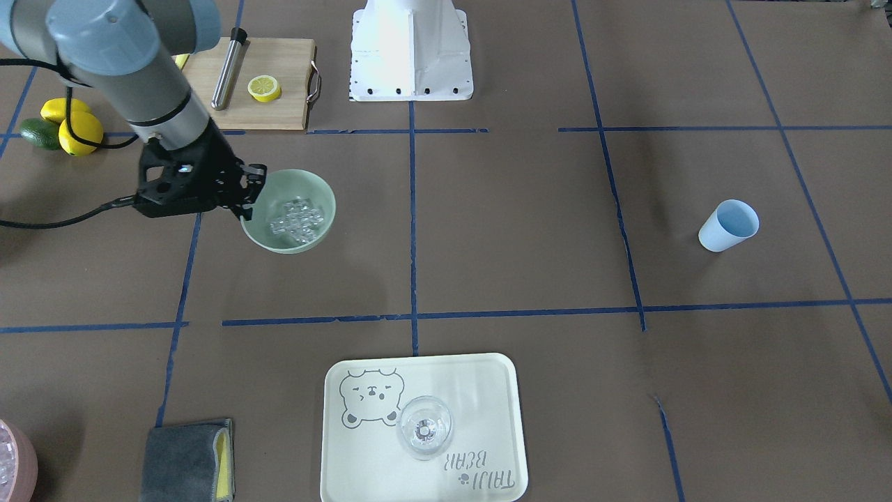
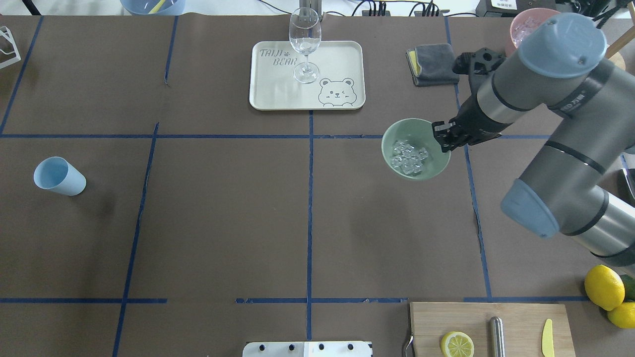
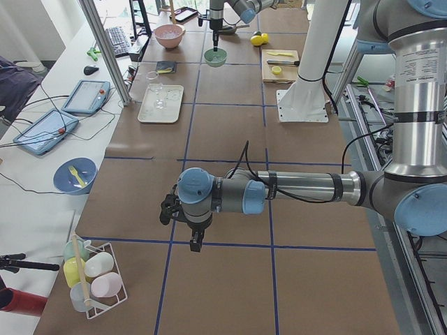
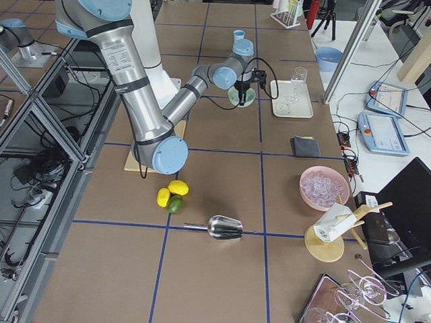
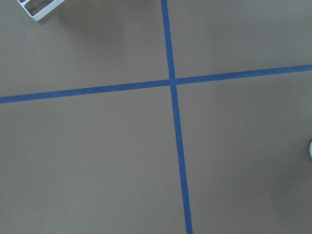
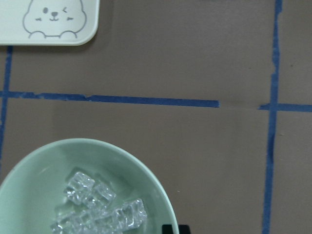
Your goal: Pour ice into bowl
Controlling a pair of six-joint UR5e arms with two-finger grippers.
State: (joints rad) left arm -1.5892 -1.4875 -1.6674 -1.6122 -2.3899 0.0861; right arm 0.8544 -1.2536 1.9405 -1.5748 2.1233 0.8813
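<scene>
The pale mint-green bowl [image 2: 392,135] sits right of the table's middle, with a heap of clear ice [image 2: 408,157] cubes inside it. My right gripper [image 2: 443,140] is at the bowl's rim on the side toward the arm, shut on it with one finger inside and one outside. The front-facing view shows the same grip [image 1: 249,189] on the bowl [image 1: 324,199]. In the right wrist view the bowl [image 6: 44,165] and the ice [image 6: 97,204] fill the lower left. My left gripper [image 3: 198,243] hangs over bare table in the exterior left view only; I cannot tell whether it is open or shut.
A pale blue cup [image 2: 58,177] stands at the far left. A cream tray [image 2: 278,94] holds a wine glass [image 2: 304,42]. A grey cloth [image 2: 432,58] and a pink bowl [image 2: 526,25] lie beyond the arm. A cutting board [image 2: 516,317] and lemons [image 2: 603,287] are near the base.
</scene>
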